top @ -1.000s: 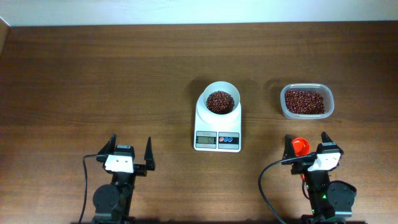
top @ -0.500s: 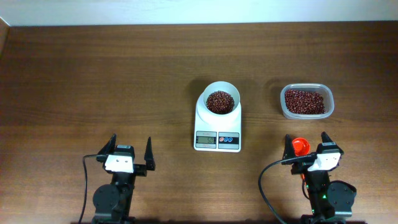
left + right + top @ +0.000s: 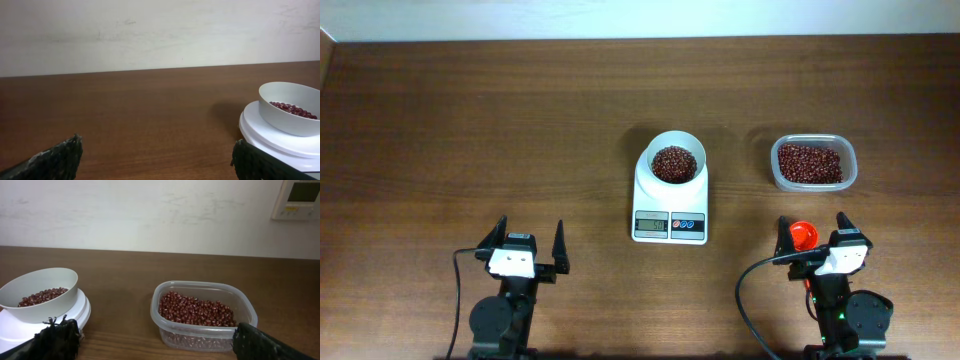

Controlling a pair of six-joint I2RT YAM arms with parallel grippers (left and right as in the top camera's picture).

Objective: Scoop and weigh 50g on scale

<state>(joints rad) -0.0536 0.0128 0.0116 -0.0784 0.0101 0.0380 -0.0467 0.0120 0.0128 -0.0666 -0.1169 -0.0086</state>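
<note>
While left claw (image 3: 531,224) and right claw (image 3: 812,222) gape | scale (image 3: 670,205) long axis near-far | display (image 3: 651,226) toward robot

Overhead: fixed above, looks straight down on the whole bench (image 3: 470,120). Far wall along the top edge, left hand (image 3: 531,238) and right hand (image 3: 812,230) at the near edge.
Left wrist: low, close to bench level, faces the far wall. Scale (image 3: 265,136) and bowl (image 3: 287,117) sit at its right edge.
Right wrist: same low height, faces far. Bowl at its left, bean tub (image 3: 202,284) near centre.
Both wrist views share scale and bowl; overhead covers all of it.
</note>
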